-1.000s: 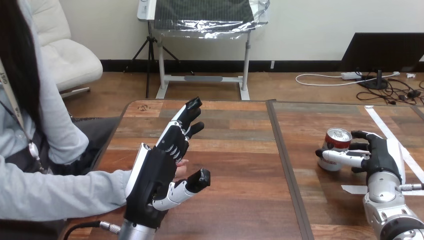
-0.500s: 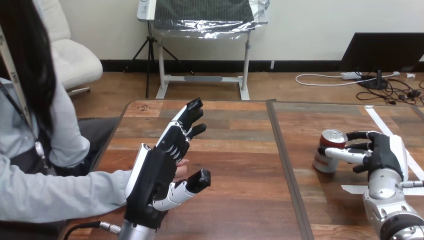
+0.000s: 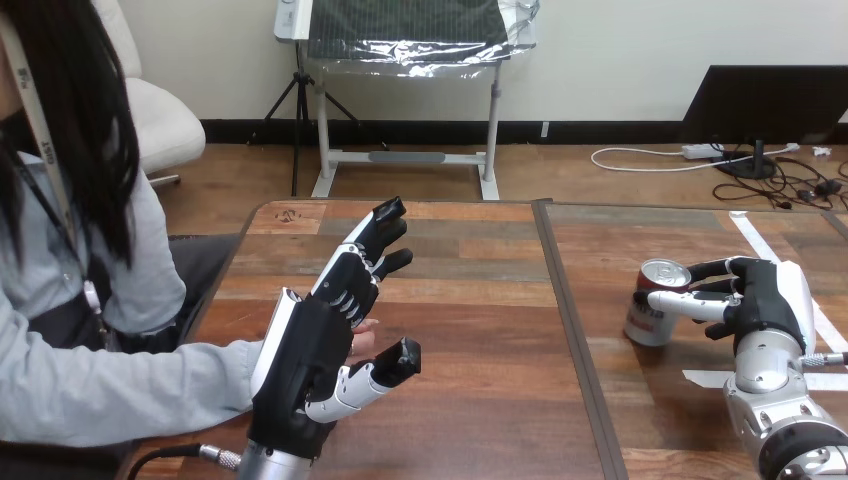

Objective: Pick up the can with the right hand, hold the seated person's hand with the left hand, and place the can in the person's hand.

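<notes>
A red and silver can stands on the right half of the table. My right hand is at its right side, with the thumb lying across the can's front and the fingers curled against its upper rim. My left hand is raised at the lower left, fingers straight and pointing away, thumb bent out to the right. The person's hand lies behind it and only part of its fingers shows. I cannot tell whether the two touch. The person's grey sleeve reaches in from the left.
A dark seam splits the table into left and right halves. White tape strips run along the right half, and a short piece lies beside my right wrist.
The can has slid a little to the left and still stands upright, with my right hand following it and turning upward. The person has leaned further in. My left hand has stayed still.
</notes>
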Controlling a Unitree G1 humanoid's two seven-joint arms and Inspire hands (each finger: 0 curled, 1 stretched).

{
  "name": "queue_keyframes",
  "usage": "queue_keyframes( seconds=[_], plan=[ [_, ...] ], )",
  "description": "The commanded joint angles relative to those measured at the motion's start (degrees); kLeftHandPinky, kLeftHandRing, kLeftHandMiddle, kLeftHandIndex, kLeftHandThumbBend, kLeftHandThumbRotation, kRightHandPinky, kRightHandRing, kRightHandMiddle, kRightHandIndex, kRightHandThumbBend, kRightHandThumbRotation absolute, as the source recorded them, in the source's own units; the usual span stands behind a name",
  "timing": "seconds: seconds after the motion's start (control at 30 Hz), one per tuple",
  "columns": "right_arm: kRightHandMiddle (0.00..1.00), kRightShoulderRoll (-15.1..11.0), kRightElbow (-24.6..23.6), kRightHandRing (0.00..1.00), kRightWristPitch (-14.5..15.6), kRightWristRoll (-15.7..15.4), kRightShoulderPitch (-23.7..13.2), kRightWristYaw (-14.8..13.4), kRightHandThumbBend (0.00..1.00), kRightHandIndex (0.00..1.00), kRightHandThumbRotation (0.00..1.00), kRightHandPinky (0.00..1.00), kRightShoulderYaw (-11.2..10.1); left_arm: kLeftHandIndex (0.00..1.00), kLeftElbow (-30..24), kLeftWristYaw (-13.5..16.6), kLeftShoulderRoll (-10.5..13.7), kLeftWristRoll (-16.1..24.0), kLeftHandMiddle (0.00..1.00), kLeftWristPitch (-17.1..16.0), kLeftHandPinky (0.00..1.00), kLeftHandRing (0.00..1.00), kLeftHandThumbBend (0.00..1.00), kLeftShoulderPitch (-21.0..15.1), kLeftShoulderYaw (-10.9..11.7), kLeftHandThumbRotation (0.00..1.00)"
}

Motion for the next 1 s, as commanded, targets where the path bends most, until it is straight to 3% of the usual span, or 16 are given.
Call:
queue_keyframes(
  seconds=[0.0, 0.23, 0.57, 0.97],
  plan=[
    [0.50, -0.74, -0.35, 0.46, -0.13, -0.81, -5.09, -1.08, 0.89, 0.49, 0.00, 0.40, 0.72, 0.90, -2.31, 0.01, -0.26, -0.22, 0.94, -0.09, 0.86, 0.93, 1.00, -1.67, -0.34, 0.63],
    [0.49, -0.91, -0.44, 0.47, -0.74, -1.48, -4.74, -1.26, 0.88, 0.48, 0.00, 0.41, 1.42, 0.90, -2.49, -0.35, -0.46, -0.85, 0.94, 0.61, 0.87, 0.94, 1.00, -1.64, -0.51, 0.62],
    [0.49, -0.70, -0.57, 0.43, -0.91, 0.45, -4.43, -0.82, 0.86, 0.49, 0.00, 0.37, -0.17, 0.90, -1.81, -1.29, -0.44, -1.20, 0.95, 0.71, 0.88, 0.94, 1.00, -2.12, -0.35, 0.61],
    [0.50, -0.85, -0.77, 0.44, -2.47, 0.89, -3.64, -0.52, 0.84, 0.50, 0.00, 0.38, -0.39, 0.89, -1.58, -0.89, -0.53, -0.76, 0.95, 0.95, 0.87, 0.94, 1.00, -2.35, -0.10, 0.62]
  ],
)
